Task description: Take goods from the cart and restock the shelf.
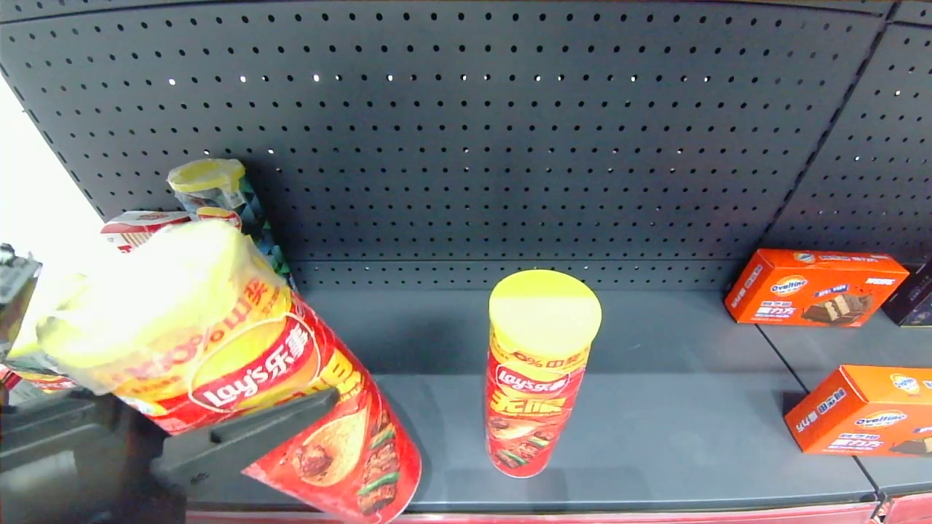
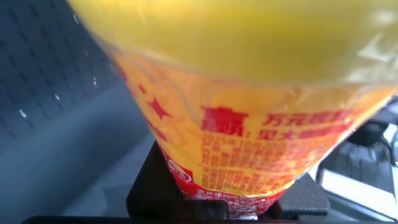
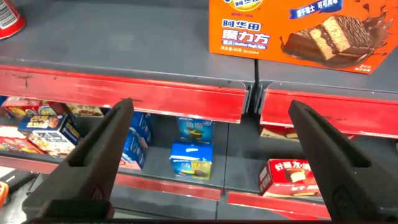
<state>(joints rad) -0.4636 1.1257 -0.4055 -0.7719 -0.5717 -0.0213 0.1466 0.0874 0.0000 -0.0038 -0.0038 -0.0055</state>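
While the head view shows the left gripper (image 1: pixel 306 409) clamping the red-and-yellow cylindrical chip canister (image 1: pixel 255 364), tilted over the left front of the grey metal shelf (image 1: pixel 655 407), the right wrist view shows the right gripper (image 3: pixel 210 106) with jaws spread wide.

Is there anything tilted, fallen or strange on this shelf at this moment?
The chip canister clamped in the left gripper is tilted over the front left of the shelf, its lid leaning left. The second canister stands upright mid-shelf and the orange boxes lie flat. Nothing looks spilled.

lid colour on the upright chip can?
Yellow lid, best in head view.
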